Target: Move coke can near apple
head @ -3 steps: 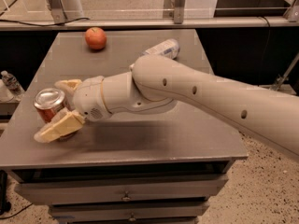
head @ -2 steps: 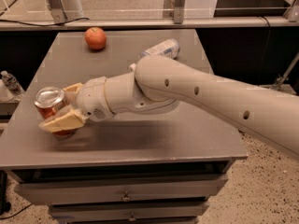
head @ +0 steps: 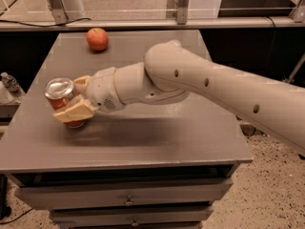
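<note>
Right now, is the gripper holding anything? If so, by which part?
Yes. The gripper holds the coke can near the left side of the table, fingers clamped on its body, below the silver top.

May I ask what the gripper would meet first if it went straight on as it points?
The gripper, near the table's left edge, is shut on the coke can; beyond it the way looks free, though the water bottle may lie in line.

Soft overhead light; the gripper (head: 67,100), clasping the glinting coke can (head: 59,89) at the table's (head: 190,142) left side, throws a diffuse shadow to its right.
</note>
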Available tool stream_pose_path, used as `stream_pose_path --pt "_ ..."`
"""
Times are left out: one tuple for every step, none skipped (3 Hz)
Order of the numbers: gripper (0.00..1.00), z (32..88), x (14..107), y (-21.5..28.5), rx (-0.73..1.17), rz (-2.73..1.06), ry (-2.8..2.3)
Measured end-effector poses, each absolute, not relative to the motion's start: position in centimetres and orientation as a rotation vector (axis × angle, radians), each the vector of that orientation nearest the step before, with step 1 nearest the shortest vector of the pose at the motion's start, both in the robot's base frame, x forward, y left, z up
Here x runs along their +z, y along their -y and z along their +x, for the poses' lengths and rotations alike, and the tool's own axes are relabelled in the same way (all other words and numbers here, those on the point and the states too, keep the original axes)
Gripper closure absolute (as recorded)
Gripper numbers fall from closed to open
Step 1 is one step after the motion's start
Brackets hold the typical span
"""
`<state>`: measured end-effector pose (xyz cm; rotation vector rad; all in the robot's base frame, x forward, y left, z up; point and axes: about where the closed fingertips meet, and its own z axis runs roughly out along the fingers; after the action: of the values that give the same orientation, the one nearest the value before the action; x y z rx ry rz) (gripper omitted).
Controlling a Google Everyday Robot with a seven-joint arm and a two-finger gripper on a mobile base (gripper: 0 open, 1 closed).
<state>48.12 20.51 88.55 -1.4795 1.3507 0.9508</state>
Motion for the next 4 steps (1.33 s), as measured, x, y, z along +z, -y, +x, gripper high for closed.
stream_pose_path --pt "1.00 52.7 92.4 -18.0 0.833 -1.469 -1.330" --pt "1.00 52.7 92.4 -18.0 0.833 -1.469 -1.330" --pt "1.00 54.1 92.6 -16.7 0.787 -1.455 -1.347" --pt "1.00 56.6 92.9 -13.7 0.721 -1.439 -1.382"
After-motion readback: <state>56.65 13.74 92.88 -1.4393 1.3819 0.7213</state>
